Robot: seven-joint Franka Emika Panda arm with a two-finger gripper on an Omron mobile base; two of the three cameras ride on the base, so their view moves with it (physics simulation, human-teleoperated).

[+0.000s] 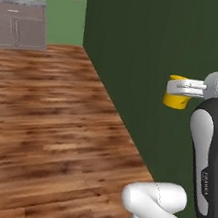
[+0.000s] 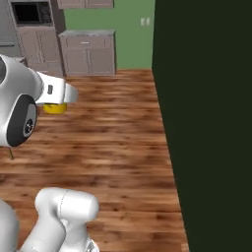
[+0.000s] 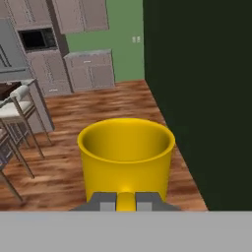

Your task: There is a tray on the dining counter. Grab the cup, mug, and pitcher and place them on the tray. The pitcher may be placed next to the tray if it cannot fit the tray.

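My gripper is shut on the handle of the yellow mug, and the mug's open mouth faces the hand camera. In the left base view the mug hangs in the air before a dark green wall, held by the gripper from the right. The right base view shows the bottom of the mug under the white hand. The tray, the cup and the pitcher are out of view.
A tall dark green wall stands close on the right. Wooden floor spreads to the left. Grey cabinets and a microwave line the far wall. White stools stand by a grey counter edge.
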